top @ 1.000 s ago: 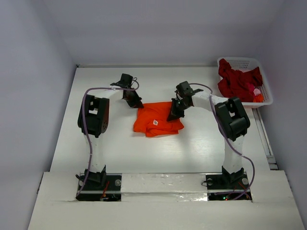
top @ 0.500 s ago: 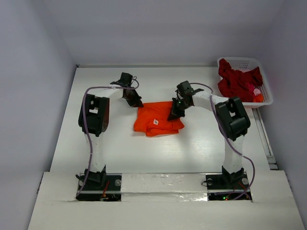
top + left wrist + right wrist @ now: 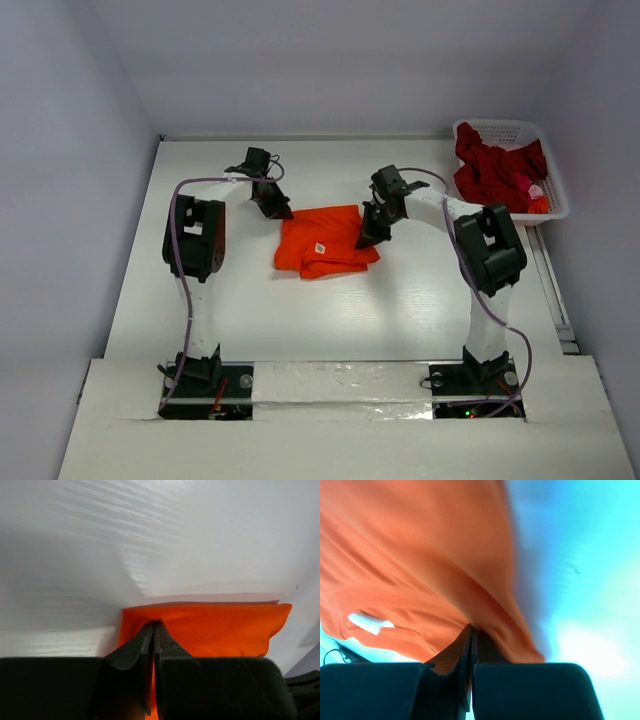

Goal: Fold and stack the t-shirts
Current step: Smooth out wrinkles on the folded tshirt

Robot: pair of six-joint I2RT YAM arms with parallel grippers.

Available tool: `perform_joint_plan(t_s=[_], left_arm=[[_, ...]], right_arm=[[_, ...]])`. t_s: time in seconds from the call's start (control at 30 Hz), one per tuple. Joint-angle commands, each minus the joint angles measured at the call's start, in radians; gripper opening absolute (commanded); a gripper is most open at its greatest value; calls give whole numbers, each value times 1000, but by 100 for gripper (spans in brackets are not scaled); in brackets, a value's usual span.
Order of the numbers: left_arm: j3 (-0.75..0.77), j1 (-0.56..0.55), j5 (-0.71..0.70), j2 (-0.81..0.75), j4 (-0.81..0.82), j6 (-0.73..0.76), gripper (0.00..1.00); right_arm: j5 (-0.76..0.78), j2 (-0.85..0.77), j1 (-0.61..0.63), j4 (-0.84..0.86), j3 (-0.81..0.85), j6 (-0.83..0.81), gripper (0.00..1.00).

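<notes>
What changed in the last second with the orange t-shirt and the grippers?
Both arms dragged the bright orange cloth t-shirt slightly away from the robot and a little to its left. The left gripper stays shut on its far left corner and the right gripper on its right side; nothing released. The dark crimson t-shirt in the white latticed plastic basket is unmoved.

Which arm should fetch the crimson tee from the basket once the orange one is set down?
Right, probably. The basket holding the crimson tee sits on the right side, nearer the right pincer. The left pincer is beyond the orange tee. Both are shut on it.
</notes>
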Motion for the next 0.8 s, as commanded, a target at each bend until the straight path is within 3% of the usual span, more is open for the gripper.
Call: perform_joint_plan(t_s=[0.0, 0.63, 0.77], left_arm=[[23, 43, -120, -50, -40, 43, 0], [107, 43, -32, -156, -74, 78, 0], [160, 43, -48, -197, -100, 86, 9]], right_arm=[[42, -57, -16, -68, 43, -28, 0], [42, -111, -16, -87, 42, -53, 0], [39, -121, -16, -85, 37, -53, 0]])
